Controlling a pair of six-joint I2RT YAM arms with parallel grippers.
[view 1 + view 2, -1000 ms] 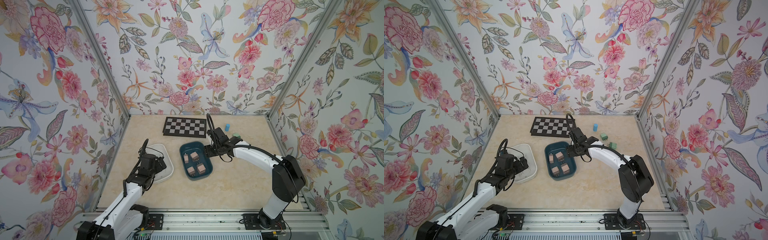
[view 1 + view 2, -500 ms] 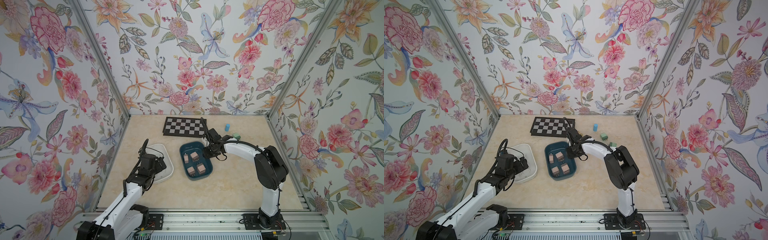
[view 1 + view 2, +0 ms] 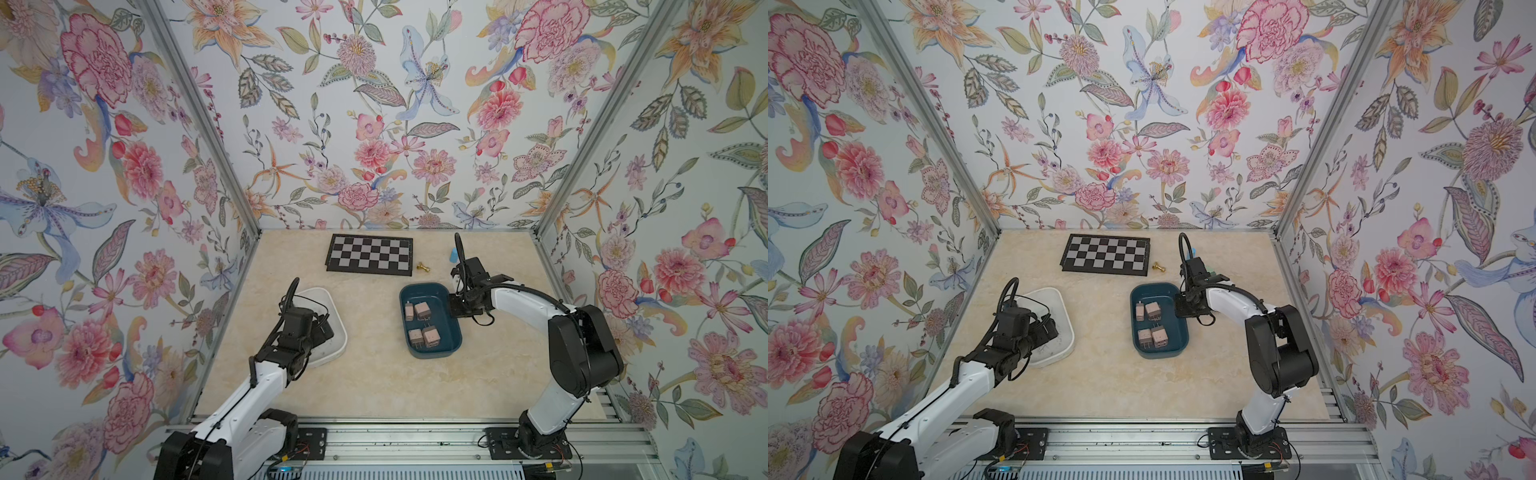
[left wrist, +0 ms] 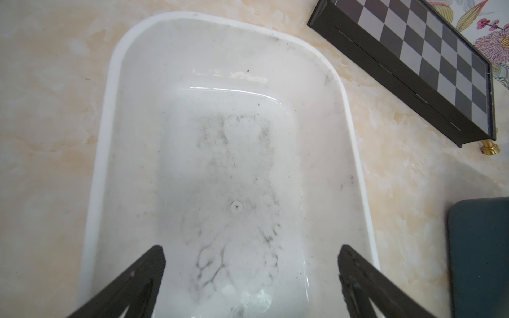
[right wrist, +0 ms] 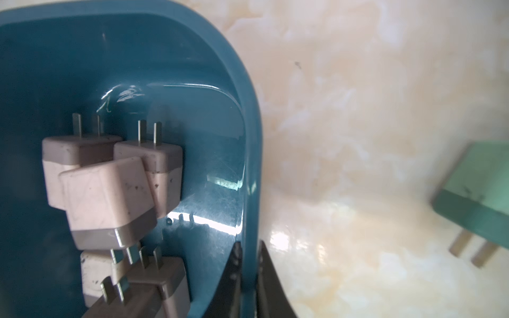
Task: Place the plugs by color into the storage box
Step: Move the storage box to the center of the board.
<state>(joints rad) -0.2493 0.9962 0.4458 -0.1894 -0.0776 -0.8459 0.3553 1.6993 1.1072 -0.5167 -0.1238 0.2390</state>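
My right gripper (image 5: 249, 247) pinches the teal tub (image 3: 434, 354) rim, mid-frame in a top view; left gripper (image 4: 250, 249) hangs spread over the white tub (image 4: 110, 82).

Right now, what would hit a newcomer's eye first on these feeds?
At centre sits the teal tub holding several pink plugs, with the right gripper at its edge, jaws clamped on the rim. Next, the white tub lies bare beneath the left gripper, whose jaws are wide apart. A green plug lies loose outside the teal tub.
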